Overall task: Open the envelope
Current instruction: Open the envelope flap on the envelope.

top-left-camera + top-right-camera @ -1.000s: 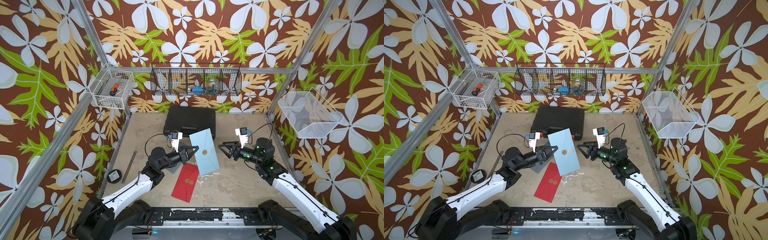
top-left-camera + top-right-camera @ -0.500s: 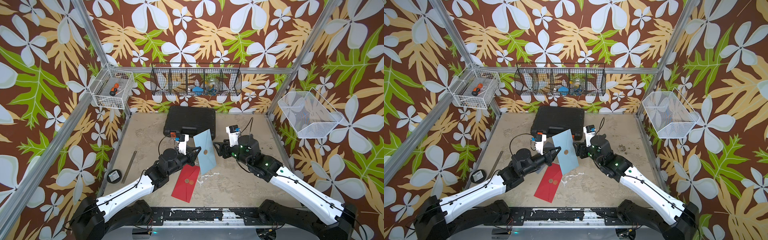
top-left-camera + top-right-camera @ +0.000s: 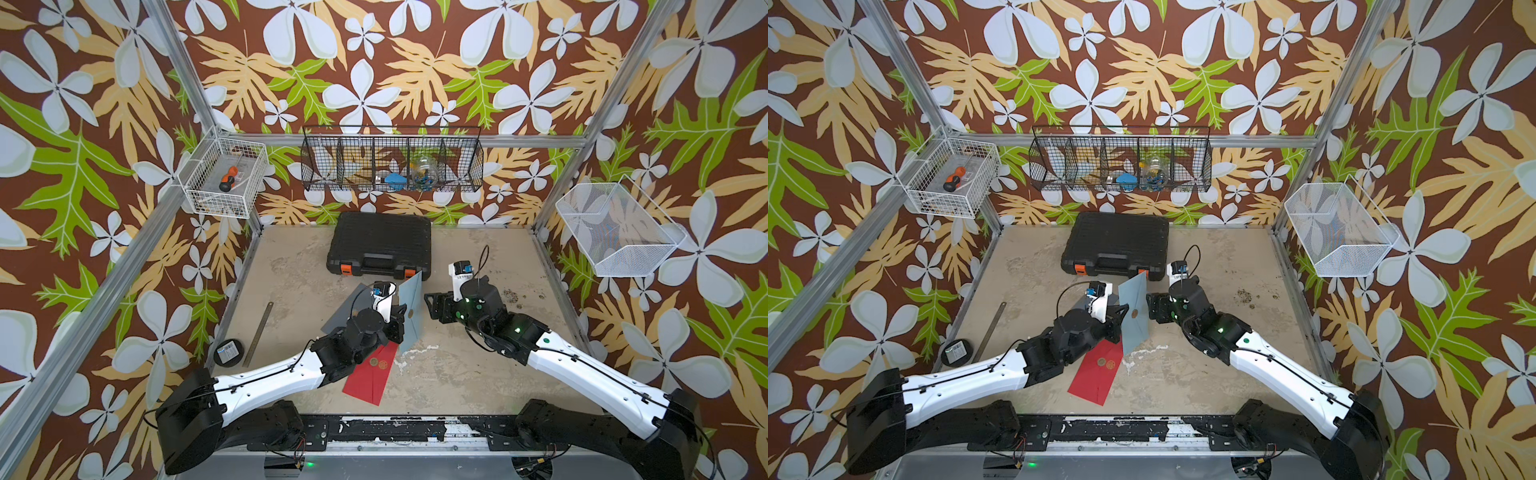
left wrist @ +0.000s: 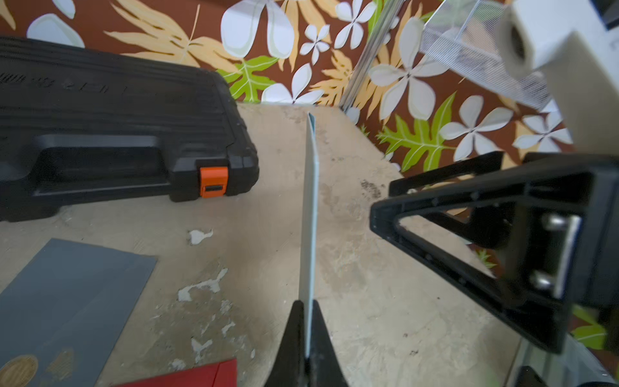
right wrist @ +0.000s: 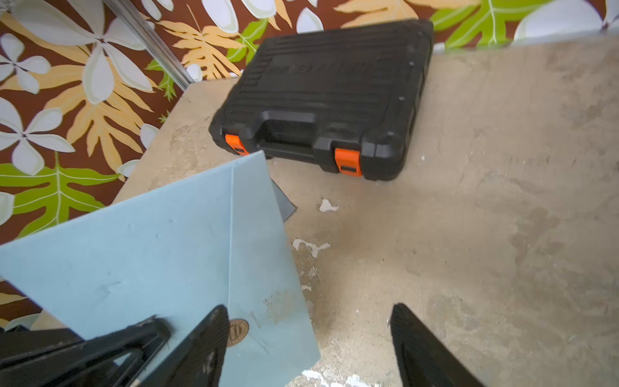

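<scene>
**Op:** What's new at the grippers?

**Obs:** Your left gripper [image 4: 308, 315] stays clamped on one edge of the envelope [image 4: 310, 217]. It holds it upright over the table [image 4: 351, 301], edge-on to its own camera. A second ago the envelope lay tilted back and showed more of its face; you've now turned it steeper. Your right gripper [image 5: 308, 307] is still just beside the sealed face. Its jaws are spread wider than before, and it holds nothing.

**Op:** Contact yet?

**Obs:** None that I can see. The left wrist view shows a gap between the nearest finger and the paper. In the right wrist view one finger [image 5: 207, 335] sits in front of the seal [image 5: 238, 331], where the seam [image 5: 231, 234] ends.

**Op:** Meaning?

**Obs:** I judge the approach done, but the envelope is still shut. Next you need a fingertip on the paper at the seal. The risk is that a thin sheet pinched at one edge bends away when pushed. The red envelope [image 3: 372, 374] and the case [image 3: 380, 243] are out of the way.
</scene>
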